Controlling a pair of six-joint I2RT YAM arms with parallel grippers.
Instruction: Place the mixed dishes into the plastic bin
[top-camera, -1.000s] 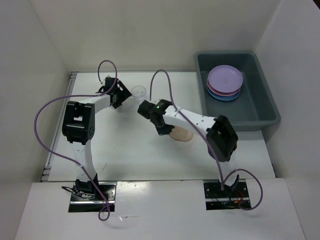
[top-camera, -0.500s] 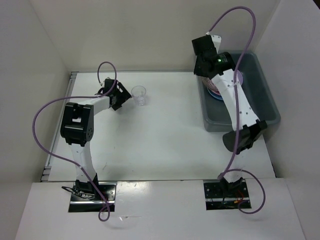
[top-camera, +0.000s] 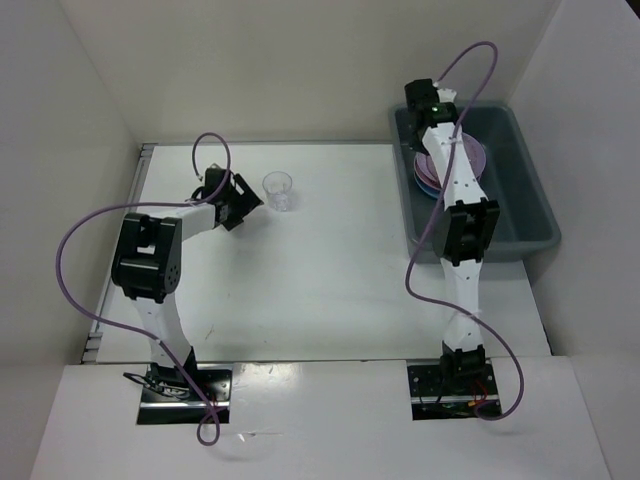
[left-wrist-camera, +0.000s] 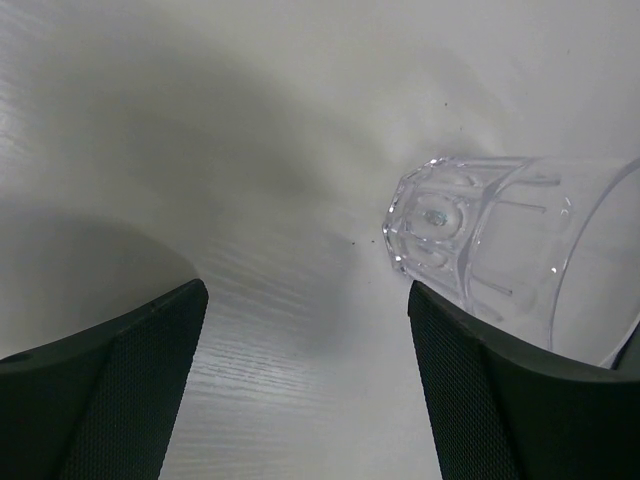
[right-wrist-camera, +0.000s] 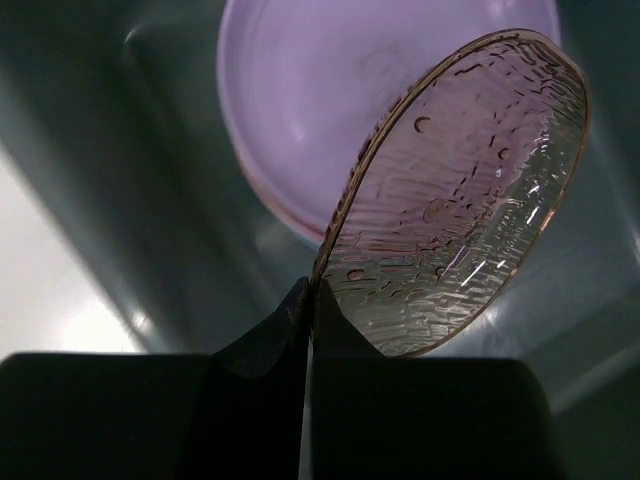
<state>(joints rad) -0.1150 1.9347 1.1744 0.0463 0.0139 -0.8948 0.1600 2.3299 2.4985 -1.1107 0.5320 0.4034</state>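
The right gripper (right-wrist-camera: 308, 300) pinches the brownish plate (right-wrist-camera: 460, 200) by its rim, on edge, with the purple plate (right-wrist-camera: 300, 100) directly beyond its fingertips inside the plastic bin (right-wrist-camera: 100, 180). The left gripper (left-wrist-camera: 303, 300) gapes empty, the clear cup (left-wrist-camera: 500, 250) just ahead, nearer its right finger.

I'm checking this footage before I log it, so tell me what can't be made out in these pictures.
Top view: the right arm covers the right pincer, the brownish plate and much of the purple plate in the bin; the plates beneath cannot be counted.
Left wrist view: the cup has its mouth cut off by the right edge and the left pincer.
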